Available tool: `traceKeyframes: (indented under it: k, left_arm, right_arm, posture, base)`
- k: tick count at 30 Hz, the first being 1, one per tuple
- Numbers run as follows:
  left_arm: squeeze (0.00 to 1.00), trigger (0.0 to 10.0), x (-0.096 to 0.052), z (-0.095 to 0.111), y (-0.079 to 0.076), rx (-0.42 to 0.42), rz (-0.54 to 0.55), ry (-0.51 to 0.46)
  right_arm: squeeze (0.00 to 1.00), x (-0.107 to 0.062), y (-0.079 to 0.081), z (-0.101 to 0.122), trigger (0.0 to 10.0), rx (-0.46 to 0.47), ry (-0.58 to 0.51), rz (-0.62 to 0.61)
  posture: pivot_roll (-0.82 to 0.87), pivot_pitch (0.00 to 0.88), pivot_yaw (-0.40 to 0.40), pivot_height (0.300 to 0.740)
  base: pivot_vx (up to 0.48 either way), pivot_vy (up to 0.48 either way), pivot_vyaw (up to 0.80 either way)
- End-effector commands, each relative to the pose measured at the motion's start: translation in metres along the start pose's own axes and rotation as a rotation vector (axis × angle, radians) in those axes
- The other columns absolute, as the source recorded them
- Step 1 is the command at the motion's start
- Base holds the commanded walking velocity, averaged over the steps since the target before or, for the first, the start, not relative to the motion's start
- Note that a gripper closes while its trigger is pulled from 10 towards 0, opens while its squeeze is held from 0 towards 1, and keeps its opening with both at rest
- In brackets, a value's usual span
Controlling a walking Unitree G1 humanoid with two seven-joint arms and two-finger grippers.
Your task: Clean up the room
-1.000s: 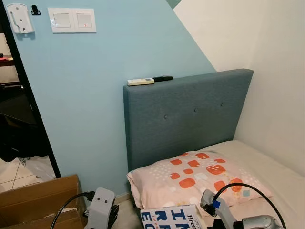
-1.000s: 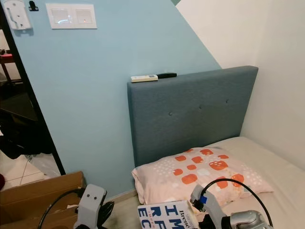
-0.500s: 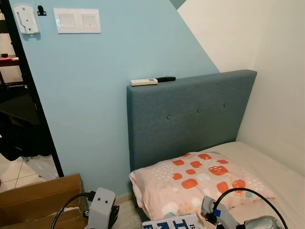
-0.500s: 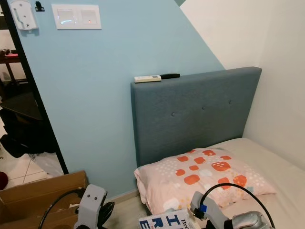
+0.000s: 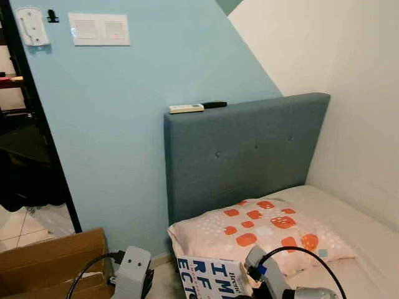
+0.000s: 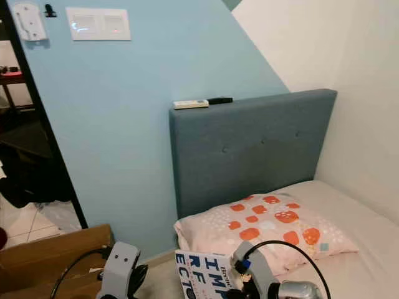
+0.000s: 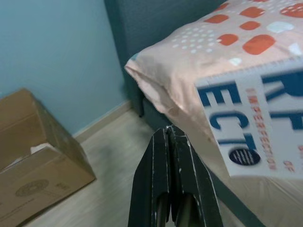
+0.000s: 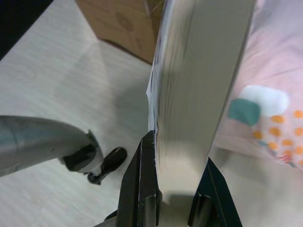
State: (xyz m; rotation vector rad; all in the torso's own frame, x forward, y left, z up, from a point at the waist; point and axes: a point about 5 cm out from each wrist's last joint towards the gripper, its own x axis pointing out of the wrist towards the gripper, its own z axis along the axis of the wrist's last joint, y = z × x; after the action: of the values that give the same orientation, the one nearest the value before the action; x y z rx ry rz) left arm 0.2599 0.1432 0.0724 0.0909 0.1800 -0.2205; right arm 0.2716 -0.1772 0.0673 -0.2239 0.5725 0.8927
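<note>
A white book with large blue letters (image 5: 209,278) stands upright in front of the pillow, and my right gripper (image 8: 179,166) is shut on its right edge. The right wrist view looks along the book's pale page edge (image 8: 201,90), which sits between the two black fingers. My left gripper (image 7: 168,136) is shut with nothing in it, hanging low over the wooden floor beside the bed corner. Its wrist (image 5: 132,271) shows at the bottom left of the head views. The book (image 7: 255,127) hangs to that gripper's side in the left wrist view.
A pink pillow with orange patches (image 5: 265,229) lies on the bed against a grey-blue headboard (image 5: 249,149). A white remote (image 5: 186,108) and a black remote (image 5: 214,104) rest on the headboard's top. An open cardboard box (image 5: 50,265) sits on the floor at left, by a dark doorway (image 5: 25,156).
My right gripper has carried the book left and slightly up, so more of its cover shows. The head views have swayed a little. The left arm has stayed put.
</note>
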Motion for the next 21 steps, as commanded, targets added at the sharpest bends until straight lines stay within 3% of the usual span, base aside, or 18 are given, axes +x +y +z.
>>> traceKeyframes:
  k: [1, 6, 8, 9, 10, 11, 15, 21]
  left_arm:
    - [0.0, 10.0, -0.002, -0.007, 0.0, 0.003, 0.003, 0.031]
    - [0.0, 10.0, -0.001, -0.007, 0.003, 0.009, 0.026, 0.034]
    - [0.0, 10.0, 0.0, -0.009, 0.011, 0.032, 0.112, 0.052]
    - [0.0, 10.0, 0.0, -0.009, 0.011, 0.032, 0.112, 0.052]
    - [0.0, 10.0, -0.001, -0.013, 0.02, 0.014, 0.198, 0.07]
    - [0.0, 10.0, -0.001, -0.013, 0.021, 0.003, 0.214, 0.072]
    - [0.0, 10.0, -0.004, -0.014, 0.022, 0.023, 0.21, 0.075]
    - [0.0, 10.0, -0.003, -0.013, 0.014, -0.012, 0.162, 0.055]
  right_arm:
    - [0.0, 0.0, 0.003, 0.002, 10.0, -0.009, -0.016, 0.019]
    - [0.0, 0.002, -0.004, -0.002, 10.0, -0.048, 0.0, -0.085]
    - [0.0, 0.005, -0.02, -0.002, 10.0, -0.032, -0.036, -0.316]
    - [0.0, 0.005, -0.02, -0.002, 10.0, -0.032, -0.036, -0.316]
    - [0.0, 0.006, -0.028, 0.0, 10.0, 0.025, -0.108, -0.498]
    - [0.0, 0.006, -0.029, 0.0, 10.0, 0.047, -0.127, -0.527]
    - [0.0, 0.009, -0.024, 0.004, 10.0, 0.07, -0.172, -0.538]
    - [0.0, 0.017, -0.011, 0.01, 10.0, 0.068, -0.191, -0.417]
  posture:
    - [-0.06, 0.066, -0.001, 0.74]
    - [-0.06, 0.07, -0.002, 0.74]
    - [-0.06, 0.074, -0.005, 0.74]
    - [-0.06, 0.074, -0.005, 0.74]
    - [-0.06, 0.075, -0.004, 0.74]
    - [-0.06, 0.075, -0.004, 0.74]
    - [-0.06, 0.078, -0.002, 0.74]
    - [-0.06, 0.08, -0.015, 0.74]
  base:
    - [0.0, 0.0, 0.0]
    - [0.0, 0.0, 0.0]
    - [0.0, 0.0, 0.0]
    - [0.0, 0.0, 0.0]
    - [0.0, 0.0, 0.0]
    - [0.0, 0.0, 0.0]
    - [0.0, 0.0, 0.0]
    - [0.0, 0.0, 0.0]
